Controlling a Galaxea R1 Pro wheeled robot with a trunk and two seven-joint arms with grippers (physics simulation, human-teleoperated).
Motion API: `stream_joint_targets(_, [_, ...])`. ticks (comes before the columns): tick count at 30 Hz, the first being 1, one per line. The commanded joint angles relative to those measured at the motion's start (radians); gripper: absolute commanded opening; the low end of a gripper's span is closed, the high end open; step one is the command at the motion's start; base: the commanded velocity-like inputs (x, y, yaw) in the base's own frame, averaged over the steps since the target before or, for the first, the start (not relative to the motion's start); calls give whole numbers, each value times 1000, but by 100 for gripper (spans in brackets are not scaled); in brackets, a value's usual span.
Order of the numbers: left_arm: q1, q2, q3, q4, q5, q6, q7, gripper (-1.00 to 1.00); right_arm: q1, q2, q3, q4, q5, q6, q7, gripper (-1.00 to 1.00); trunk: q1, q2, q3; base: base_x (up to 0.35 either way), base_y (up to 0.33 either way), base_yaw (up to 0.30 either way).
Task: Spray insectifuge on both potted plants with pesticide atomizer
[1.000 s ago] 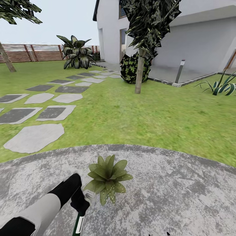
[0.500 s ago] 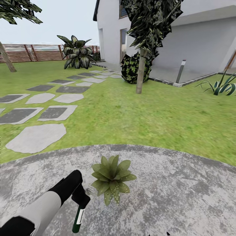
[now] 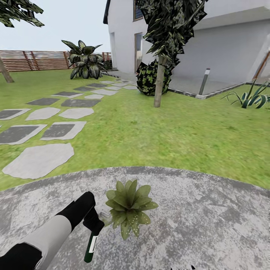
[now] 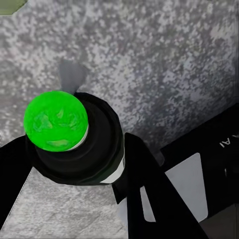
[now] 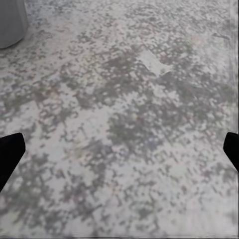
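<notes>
- The pesticide atomizer (image 3: pixel 90 245) is clamped between the jaws of the left gripper (image 3: pixel 93 224), bottle hanging below; its pale spray head is seen just beside the speckled potted plant (image 3: pixel 129 206) on the paved patio (image 3: pixel 210 225)
- In the left wrist view the bottle's black body (image 4: pixel 56 120) is seated between the black fingers (image 4: pixel 149 189)
- The right gripper (image 5: pixel 119 149) is spread wide over bare paving; nothing is held

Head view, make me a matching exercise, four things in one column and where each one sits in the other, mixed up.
1. atomizer
2. speckled plant
3. agave
4. stepping stones

A. lawn, far right
B. on the patio
C. lawn, left
D. in the left pincer

Pairs: 1-D, 2-B, 3-A, 4-C
</notes>
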Motion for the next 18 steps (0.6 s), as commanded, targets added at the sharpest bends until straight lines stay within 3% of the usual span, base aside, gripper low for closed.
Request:
stream_joint_targets(1, [-1, 0, -4, -2, -10, 2, -11, -100, -1, 0, -2, 1, 10, -1, -9, 100, 0, 0, -1, 0, 0, -271])
stream_joint_targets(7, [5, 1, -10, 0, -11, 0, -11, -100, -1, 0, -4, -1, 9, -1, -10, 100, 0, 0, -1, -1, 0, -250])
stream_joint_targets(12, [6, 0, -10, 0, -14, -1, -10, -100, -1, 0, -4, -1, 9, -1, -10, 100, 0, 0, -1, -216, 126, -17])
stream_joint_targets(18, [8, 0, -15, 1, -15, -1, -10, -100, -1, 2, -4, 0, 9, -1, -10, 100, 0, 0, -1, -24, 116, -1])
